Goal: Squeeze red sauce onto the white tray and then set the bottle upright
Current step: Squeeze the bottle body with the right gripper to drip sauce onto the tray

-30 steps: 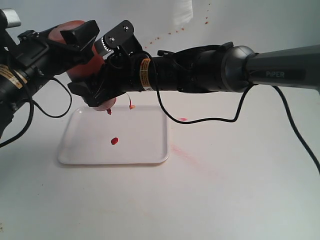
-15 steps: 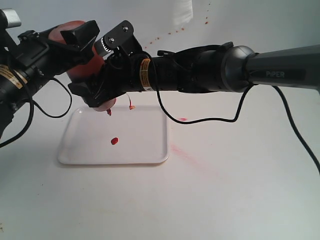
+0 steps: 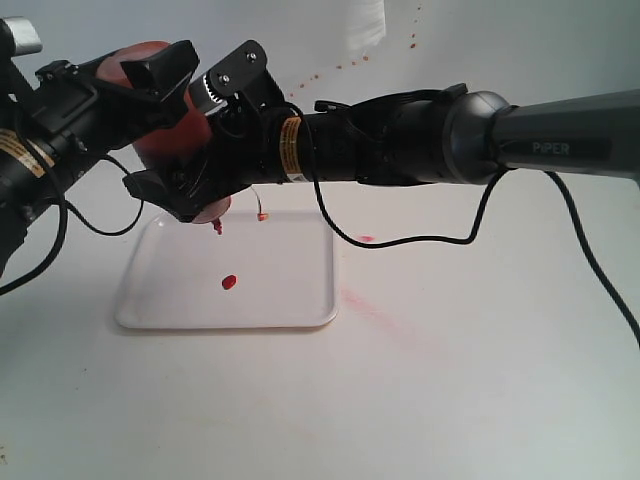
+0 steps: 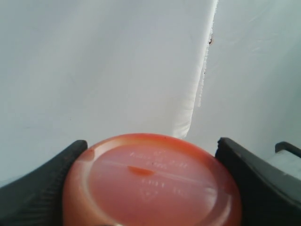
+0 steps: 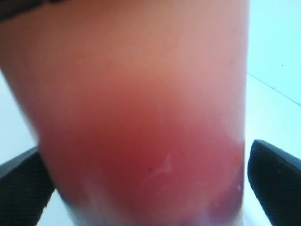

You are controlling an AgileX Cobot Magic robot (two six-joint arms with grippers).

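Note:
The bottle (image 3: 165,135) hangs nozzle-down over the far left of the white tray (image 3: 295,300), its orange-red base (image 4: 153,186) facing the left wrist camera. My left gripper (image 3: 150,85) is shut on the bottle near its base, a finger (image 4: 42,183) pressed to each side. My right gripper (image 3: 190,150) reaches across from the right and stands open around the bottle's body (image 5: 141,122), with a gap showing beside one finger (image 5: 277,181). A blob of red sauce (image 3: 229,282) lies on the tray. A red drop clings to the nozzle (image 3: 217,226), and the tethered cap (image 3: 262,213) dangles beside it.
A small red spot (image 3: 366,238) and a faint pinkish smear (image 3: 375,308) mark the white table right of the tray. Red specks (image 3: 330,70) dot the backdrop. A black cable (image 3: 420,240) sags under the right arm.
My right gripper's jaws have spread apart, letting go of the bottle's sides; the lower finger has dropped outward. The bottle, left gripper and sauce blob have stayed put.

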